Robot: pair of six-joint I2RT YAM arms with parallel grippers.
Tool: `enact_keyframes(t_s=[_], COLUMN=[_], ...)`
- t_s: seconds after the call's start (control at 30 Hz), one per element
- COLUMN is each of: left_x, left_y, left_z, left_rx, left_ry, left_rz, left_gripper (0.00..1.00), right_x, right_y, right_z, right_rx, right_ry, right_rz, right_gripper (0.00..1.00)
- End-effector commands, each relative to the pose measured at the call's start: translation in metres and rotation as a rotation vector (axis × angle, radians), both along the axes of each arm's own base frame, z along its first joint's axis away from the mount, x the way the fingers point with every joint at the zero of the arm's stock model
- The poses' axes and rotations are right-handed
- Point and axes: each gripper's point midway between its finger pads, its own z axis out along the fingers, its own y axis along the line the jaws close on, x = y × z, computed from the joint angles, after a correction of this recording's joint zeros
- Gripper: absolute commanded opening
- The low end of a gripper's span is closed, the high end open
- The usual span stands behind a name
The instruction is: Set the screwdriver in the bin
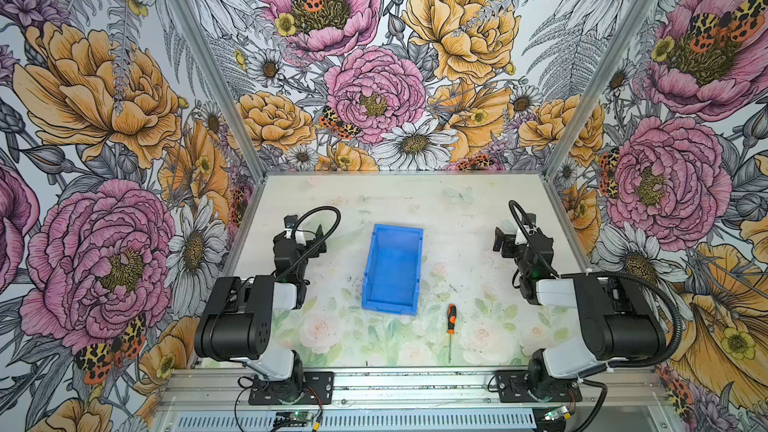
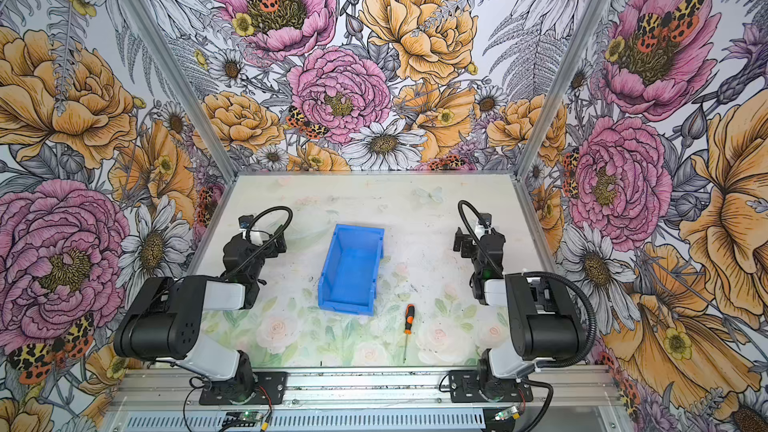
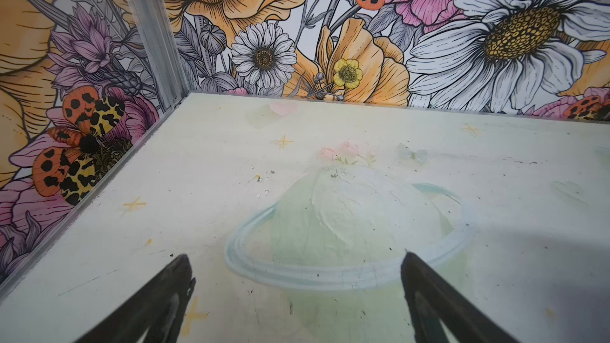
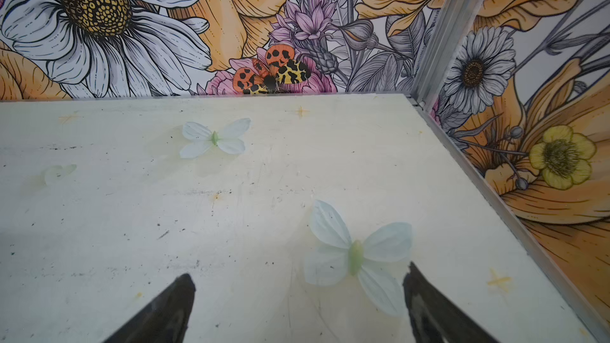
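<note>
Floral wallpaper (image 1: 374,89) in pink and orange covers the walls around a pale printed table (image 1: 415,201); in both top views the blue bin (image 1: 392,280) stands open-topped near the table's middle, turned slightly off square; the screwdriver (image 1: 451,322) lies flat on the table near the bin's front right corner, not touching it, with its orange-and-black handle toward the bin and its thin shaft toward the front edge; the left gripper (image 1: 305,236) hangs left of the bin and the right gripper (image 1: 513,236) right of it, both well apart from the screwdriver (image 2: 409,320) and the bin (image 2: 351,280).

Left wrist view: the left gripper (image 3: 295,255) has its dark fingers (image 3: 165,292) spread wide and empty above bare table (image 3: 198,193), facing a wall corner.

Right wrist view: the right gripper (image 4: 298,270) is likewise spread wide and empty; a pale printed butterfly (image 4: 356,252) on the table (image 4: 132,209) shows near its fingers (image 4: 425,305).
</note>
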Motion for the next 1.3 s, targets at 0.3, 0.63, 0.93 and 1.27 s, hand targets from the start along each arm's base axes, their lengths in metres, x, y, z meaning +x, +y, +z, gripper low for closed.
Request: enact_keyframes(t_s=[0.3, 0.63, 0.93, 1.27], left_x=[0.0021, 0.0021, 0.0021, 0.0022], left_y=[-0.0008, -0.0009, -0.0001, 0.0006], left_z=[0.0058, 0.0054, 0.0056, 0.0056], left_rx=[-0.007, -0.007, -0.01, -0.011], left_ry=[-0.018, -0.018, -0.018, -0.018], left_rz=[-0.014, -0.015, -0.014, -0.012], left_gripper=[0.99, 0.99, 0.99, 0.99], right_x=[0.0012, 0.001, 0.0019, 0.0012], right_y=[-0.0001, 0.0001, -0.001, -0.0015], right_z=[0.0065, 0.0058, 0.0058, 0.0068], right_rx=[0.003, 0.002, 0.005, 0.005], right_ry=[-0.032, -0.03, -0.027, -0.033], right_rz=[0.013, 0.014, 0.01, 0.009], right_gripper=[1.0, 0.99, 0.99, 0.99])
